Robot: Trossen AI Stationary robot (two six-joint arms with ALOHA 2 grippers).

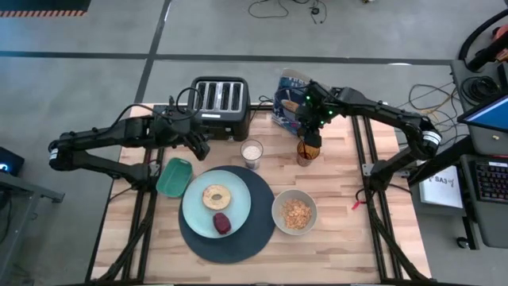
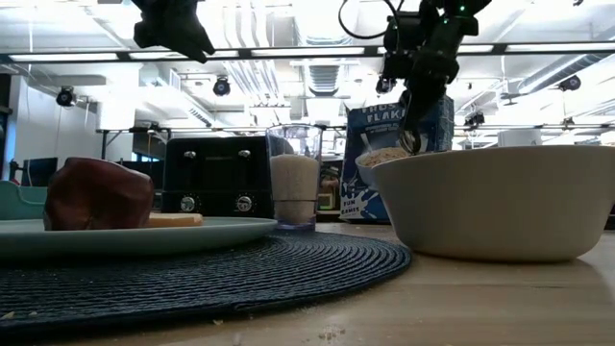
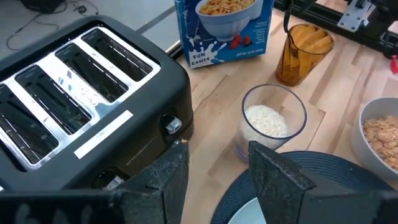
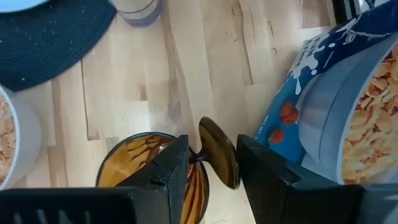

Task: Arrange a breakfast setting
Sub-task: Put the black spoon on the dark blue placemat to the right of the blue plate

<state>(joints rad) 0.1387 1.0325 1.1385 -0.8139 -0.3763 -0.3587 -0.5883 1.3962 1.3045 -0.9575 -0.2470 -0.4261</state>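
Pale wooden boards make the counter (image 1: 341,238), which stands on a grey floor, and the level view shows a bright workshop ceiling behind it. At the front of the counter lies the larger dark blue round mat (image 1: 238,242), and on it rests the pale blue plate (image 1: 197,214), with the bagel (image 1: 216,196) and the dark red fruit (image 1: 221,224) side by side on it. Just beside the mat, on its right, stands the cream bowl (image 1: 294,213), which holds cereal flakes. A small teal dish (image 1: 174,176) lies at the left edge of the mat. At the back of the counter is the black four-slot toaster (image 1: 220,99), and near it a clear glass (image 1: 252,152) with something white and grainy in it. The blue cereal box (image 1: 287,99) stands at the back, to the right of the toaster, and the amber glass (image 1: 308,151) stands in front of it. The right gripper (image 1: 312,119) is above the amber glass; its jaws are closing around the bowl of the dark spoon (image 4: 219,152), whose handle is down in the glass. The left gripper (image 1: 198,147) hovers in front of the toaster, above the counter, with its jaws apart and nothing between them
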